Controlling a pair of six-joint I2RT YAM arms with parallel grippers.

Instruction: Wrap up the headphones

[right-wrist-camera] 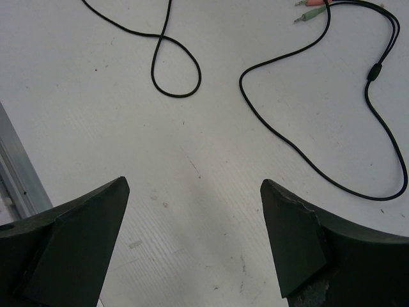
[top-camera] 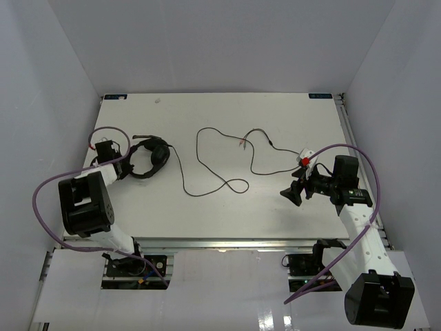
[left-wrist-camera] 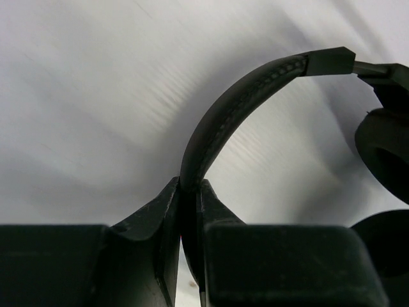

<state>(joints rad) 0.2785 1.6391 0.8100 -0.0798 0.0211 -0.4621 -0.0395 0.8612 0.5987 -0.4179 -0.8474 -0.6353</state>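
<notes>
Headphones point(top-camera: 153, 157) at desk's point(top-camera: 220, 110) 9 o'clock, headband point(left-wrist-camera: 236, 102) pinched by left fingers point(left-wrist-camera: 150, 220); cord point(right-wrist-camera: 177, 96) trailing toward 3 o'clock; right fingers point(right-wrist-camera: 80, 240) wide, empty.

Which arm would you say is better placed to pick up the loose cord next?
Probably right: the right gripper hangs open near the cord; the left gripper is shut on the headband.

Bright, even light from above; soft shadows.
The top view shows the white table point(top-camera: 275, 117) evenly lit, with faint glare on the near ledge point(top-camera: 262, 318). In the left wrist view the headband point(left-wrist-camera: 236, 109) is sharp, and the table behind it is blurred under broad grey shadow. The right wrist view is crisp, and the cord point(right-wrist-camera: 307, 160) casts barely any shadow.
</notes>
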